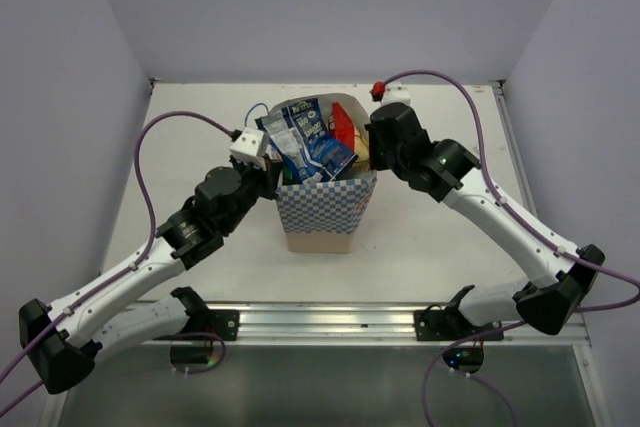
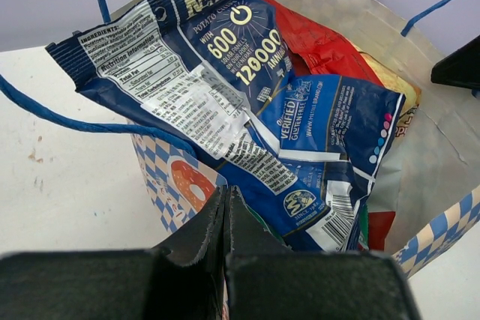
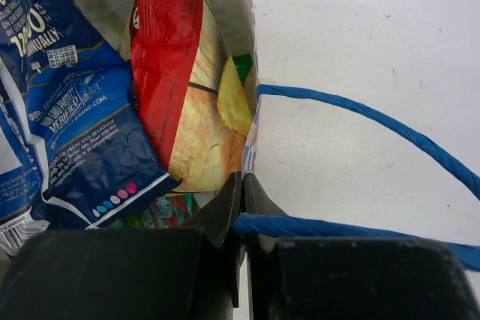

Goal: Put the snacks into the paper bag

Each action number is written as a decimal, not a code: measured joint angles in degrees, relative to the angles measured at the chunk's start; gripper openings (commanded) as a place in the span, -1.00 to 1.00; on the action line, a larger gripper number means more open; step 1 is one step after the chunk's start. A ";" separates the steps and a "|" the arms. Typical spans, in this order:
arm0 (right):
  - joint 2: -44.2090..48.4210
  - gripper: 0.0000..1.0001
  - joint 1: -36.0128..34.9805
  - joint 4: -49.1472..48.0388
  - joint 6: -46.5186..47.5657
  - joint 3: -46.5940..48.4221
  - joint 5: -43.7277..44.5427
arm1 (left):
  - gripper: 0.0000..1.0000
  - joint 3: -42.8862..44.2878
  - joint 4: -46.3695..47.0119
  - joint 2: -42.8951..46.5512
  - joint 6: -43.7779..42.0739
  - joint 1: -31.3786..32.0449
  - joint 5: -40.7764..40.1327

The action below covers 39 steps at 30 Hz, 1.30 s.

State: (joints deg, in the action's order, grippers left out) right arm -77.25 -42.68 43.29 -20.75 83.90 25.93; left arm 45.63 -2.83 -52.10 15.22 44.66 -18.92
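The snacks [image 2: 247, 103] look light, slick and crushable, best pinched at a crimped seam, while left tool [image 2: 226, 192] and right tool [image 3: 242, 181] both clamp the paper bag [image 1: 320, 215] at its rim.

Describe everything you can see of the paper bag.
The paper bag stands upright on the table, mouth open: cream paper, a blue-and-white checkered band, thin blue string handles. Snack packets fill it, the dark blue packet poking above the rim. The left pincer and right pincer pinch opposite rims.
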 measured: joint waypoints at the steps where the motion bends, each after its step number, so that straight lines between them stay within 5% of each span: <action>1: 0.00 -1.00 0.00 -0.04 0.00 -0.11 0.00 | -1.00 -0.28 0.48 0.02 0.00 0.00 0.00; 2: 0.00 -1.00 0.00 -0.22 0.00 -0.26 -0.04 | -1.00 -0.52 0.87 0.02 0.00 0.02 0.00; 4: 0.00 -0.61 0.00 -0.46 -0.02 -0.37 -0.22 | -0.97 -0.55 1.14 0.02 -0.04 0.04 0.02; 5: 0.00 -0.31 0.02 -0.52 0.09 -0.37 -0.55 | -0.83 -0.55 1.25 0.00 -0.07 0.04 0.07; 6: 0.00 -0.14 0.04 -0.74 -0.02 -0.37 -1.29 | -0.48 -0.52 1.42 -0.09 -0.39 0.04 0.15; 9: 0.02 0.25 0.04 -1.38 0.35 -0.26 -2.95 | 0.06 -0.11 2.19 -0.55 -1.57 0.42 0.44; 15: 0.24 0.36 0.00 -0.57 1.64 4.22 -4.24 | 0.26 5.14 1.75 -0.11 -3.54 2.69 -1.64; 24: 11.61 0.40 0.00 2.05 2.95 7.72 -2.34 | 0.27 14.71 -3.54 11.30 -4.55 3.13 -11.45; 31: 20.02 0.43 0.00 6.69 0.96 5.35 7.08 | 0.30 13.11 -11.37 19.43 -3.28 3.10 -25.94; 39: 22.40 0.49 0.00 12.24 -3.08 -0.59 13.27 | 0.32 9.53 -19.63 20.65 -0.59 3.10 -29.83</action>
